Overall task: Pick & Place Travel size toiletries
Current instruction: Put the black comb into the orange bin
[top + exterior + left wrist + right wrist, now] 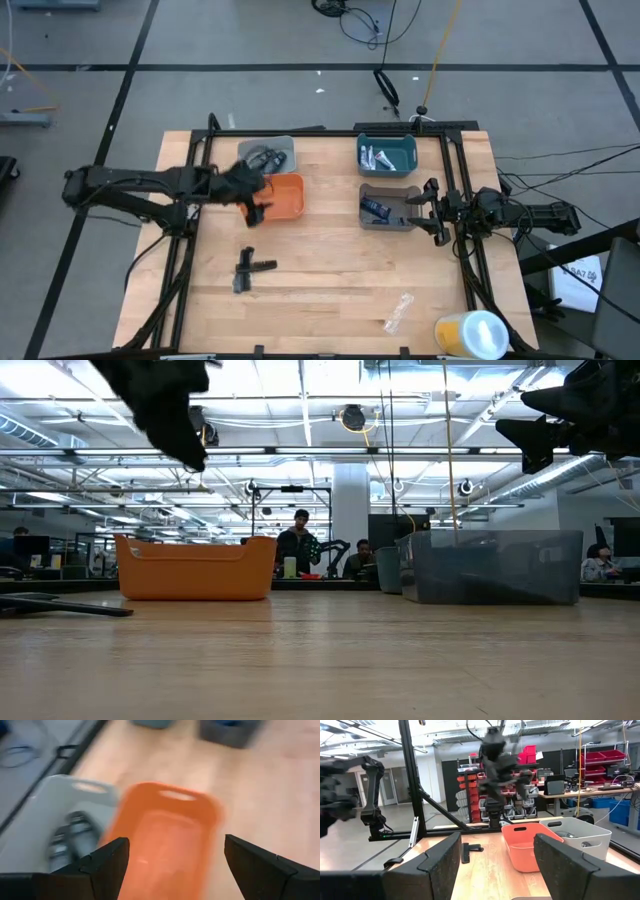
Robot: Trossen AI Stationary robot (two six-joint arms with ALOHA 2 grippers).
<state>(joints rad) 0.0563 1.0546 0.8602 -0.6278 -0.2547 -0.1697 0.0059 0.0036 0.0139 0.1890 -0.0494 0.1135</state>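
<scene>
My left gripper [253, 200] hangs open above the left end of the orange bin [285, 198], with nothing between its fingers; the left wrist view looks down into that bin [165, 835]. Behind it, a pale grey bin [268, 155] holds dark oval pieces [264, 157]. A teal bin [387, 153] holds silvery-white tubes [377, 157]. A dark blue tube [376, 208] lies in a grey bin [390, 205]. Black stick-shaped pieces [250, 270] lie flat on the wood. My right gripper [426, 213] waits open at the right edge, above the table.
A clear crinkled wrapper [398, 312] and a yellow-and-white cylinder [470, 333] lie near the front right corner. Black frame rails [185, 250] run along both sides of the table. Bare wood lies across the middle and front. People stand in the room beyond [300, 545].
</scene>
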